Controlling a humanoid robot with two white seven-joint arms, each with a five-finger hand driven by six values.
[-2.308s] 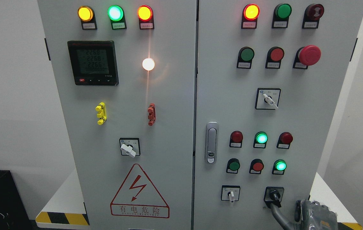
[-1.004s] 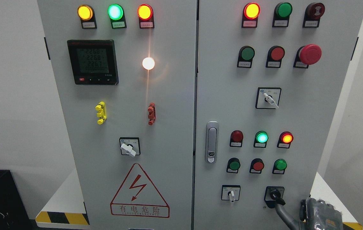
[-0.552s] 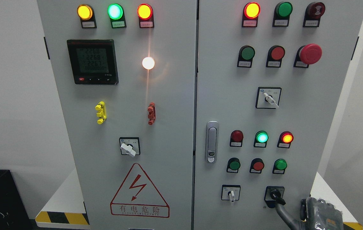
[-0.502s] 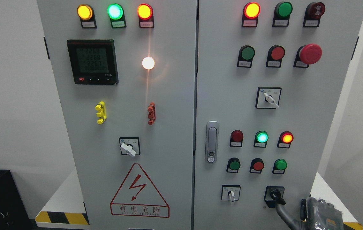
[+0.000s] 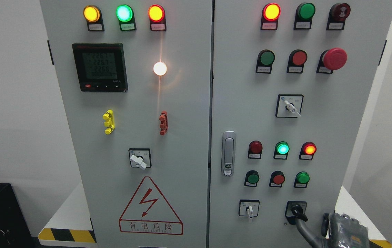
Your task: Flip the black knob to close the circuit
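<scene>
White walls frame the grey control cabinet. My right hand sits low at the bottom right, one finger at the black knob; its grip seems loose, I cannot tell. I turn slowly, watching the red lamp.

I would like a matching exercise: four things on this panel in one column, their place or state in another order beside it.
1. black knob
2. mushroom button
3. warning triangle
4. meter

a. upper left door
b. lower right, lever pointing down-right
c. upper right, red
d. bottom of left door

Pairs: 1-b, 2-c, 3-d, 4-a
</scene>
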